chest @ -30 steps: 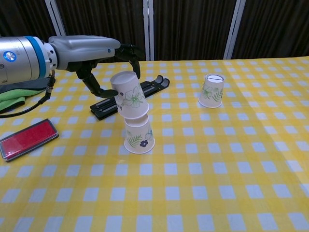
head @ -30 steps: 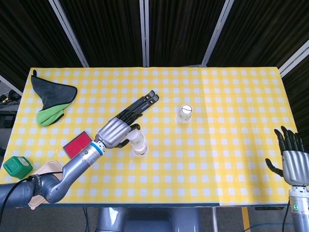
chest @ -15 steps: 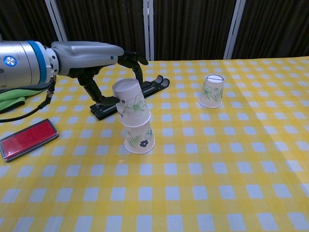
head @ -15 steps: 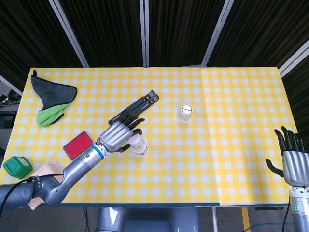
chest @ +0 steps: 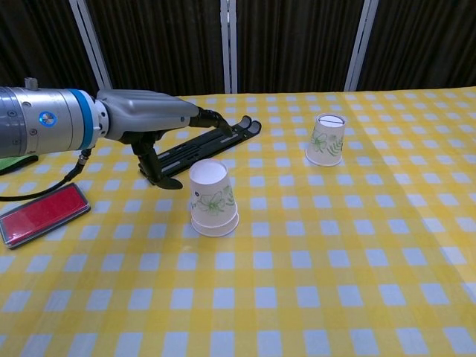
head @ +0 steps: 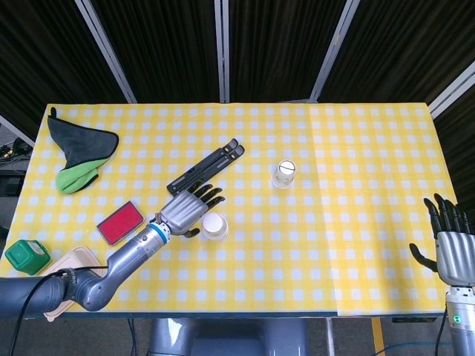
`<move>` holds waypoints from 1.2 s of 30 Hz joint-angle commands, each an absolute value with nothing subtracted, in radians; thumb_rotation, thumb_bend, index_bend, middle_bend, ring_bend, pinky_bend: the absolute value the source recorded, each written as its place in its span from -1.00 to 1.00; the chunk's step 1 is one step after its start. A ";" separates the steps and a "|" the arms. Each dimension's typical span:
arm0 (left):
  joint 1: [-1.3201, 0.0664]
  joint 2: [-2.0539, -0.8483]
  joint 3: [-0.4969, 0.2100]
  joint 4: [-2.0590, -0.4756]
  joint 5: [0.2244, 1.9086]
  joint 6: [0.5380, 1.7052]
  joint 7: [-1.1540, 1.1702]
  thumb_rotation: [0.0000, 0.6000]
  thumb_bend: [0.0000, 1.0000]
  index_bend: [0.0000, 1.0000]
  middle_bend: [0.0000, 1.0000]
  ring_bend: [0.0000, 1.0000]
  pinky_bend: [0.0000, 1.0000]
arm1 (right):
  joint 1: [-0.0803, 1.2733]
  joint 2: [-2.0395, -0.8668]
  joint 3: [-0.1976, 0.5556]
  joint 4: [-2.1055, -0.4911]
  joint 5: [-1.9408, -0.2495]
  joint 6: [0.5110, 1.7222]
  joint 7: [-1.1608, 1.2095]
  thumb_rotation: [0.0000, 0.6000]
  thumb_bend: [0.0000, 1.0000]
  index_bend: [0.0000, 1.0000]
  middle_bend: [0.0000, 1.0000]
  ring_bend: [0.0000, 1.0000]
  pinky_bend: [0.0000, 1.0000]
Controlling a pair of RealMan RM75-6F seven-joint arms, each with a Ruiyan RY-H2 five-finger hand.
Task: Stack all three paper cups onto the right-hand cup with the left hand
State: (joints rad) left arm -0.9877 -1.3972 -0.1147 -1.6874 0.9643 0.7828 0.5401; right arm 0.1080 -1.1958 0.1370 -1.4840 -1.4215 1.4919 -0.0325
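Two upside-down floral paper cups sit nested as one stack near the table's middle. A third upside-down paper cup stands alone further right and back. My left hand hovers just left of the stack, fingers apart and holding nothing; its thumb hangs down a small gap away from the cups. My right hand stays at the table's right front corner, fingers spread and empty.
A long black folded stand lies behind the stack, under my left hand. A red case, a green and black cloth, a green container and a beige tray occupy the left side.
The upper cup has dropped fully over the lower one. My left hand has let go of it and moved lower. The right hand has stayed put.
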 commanded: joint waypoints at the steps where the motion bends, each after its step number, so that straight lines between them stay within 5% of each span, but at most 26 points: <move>1: -1.006 -1.399 -0.108 -1.690 0.936 0.780 0.559 1.00 -0.40 -0.82 -1.00 -1.00 -1.00 | 0.108 -1.196 0.137 -1.484 -1.421 1.491 -0.032 1.00 -0.69 -1.00 -1.00 -1.00 -1.00; 16: -1.069 -1.492 -0.071 -1.600 0.842 0.766 0.618 1.00 -0.38 -0.53 -1.00 -1.00 -1.00 | 0.107 -1.193 0.139 -1.488 -1.413 1.487 -0.033 1.00 -0.69 -1.00 -1.00 -1.00 -1.00; 23: -1.083 -1.542 -0.065 -1.548 0.829 0.773 0.615 1.00 -0.05 -0.14 -1.00 -1.00 -1.00 | 0.108 -1.193 0.139 -1.486 -1.412 1.485 -0.031 1.00 -0.69 -1.00 -1.00 -1.00 -1.00; 36: -1.077 -1.541 -0.123 -1.529 0.930 0.808 0.515 1.00 0.01 -0.14 -1.00 -1.00 -1.00 | 0.112 -1.198 0.141 -1.474 -1.403 1.473 -0.031 1.00 -0.69 -1.00 -1.00 -1.00 -1.00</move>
